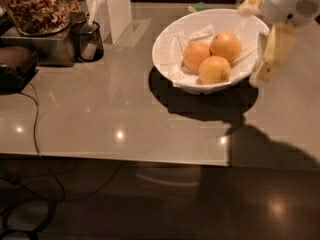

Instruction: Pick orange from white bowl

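Glossy grey table (pixel 100 114); toward its far right corner, front orange (pixel 214 70) of three in the white bowl (pixel 167 49). Beside the bowl's right rim, gripper (pixel 256 41), jaws spread wide, empty. Risk: clipping the tilted rim, tipping the bowl.

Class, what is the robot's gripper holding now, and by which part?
Nothing: the gripper hangs at the right rim of the white bowl, with all three oranges lying inside it.

Cream claw (pixel 268 58) beside white bowl (pixel 225 18) — oranges (pixel 215 70) orange, counter (pixel 100 109) grey-beige.
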`<action>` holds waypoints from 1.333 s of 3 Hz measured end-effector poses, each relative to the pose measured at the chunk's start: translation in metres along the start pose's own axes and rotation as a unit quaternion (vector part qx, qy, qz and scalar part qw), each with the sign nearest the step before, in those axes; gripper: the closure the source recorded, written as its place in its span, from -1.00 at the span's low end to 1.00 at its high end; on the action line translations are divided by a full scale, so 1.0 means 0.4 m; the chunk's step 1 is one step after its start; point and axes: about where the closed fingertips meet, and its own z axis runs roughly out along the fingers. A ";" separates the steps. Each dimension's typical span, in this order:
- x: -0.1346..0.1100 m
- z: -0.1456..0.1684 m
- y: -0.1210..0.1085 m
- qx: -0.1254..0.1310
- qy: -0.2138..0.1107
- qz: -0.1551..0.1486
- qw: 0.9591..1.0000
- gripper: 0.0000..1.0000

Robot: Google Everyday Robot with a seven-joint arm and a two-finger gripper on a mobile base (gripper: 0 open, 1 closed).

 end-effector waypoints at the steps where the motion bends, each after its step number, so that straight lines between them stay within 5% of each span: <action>1: -0.082 0.035 -0.100 -0.008 -0.044 -0.038 0.998 -1.00; 2: -0.096 0.020 -0.127 0.011 -0.052 -0.039 0.998 -1.00; 4: -0.067 0.102 -0.207 -0.017 -0.041 -0.054 0.998 -1.00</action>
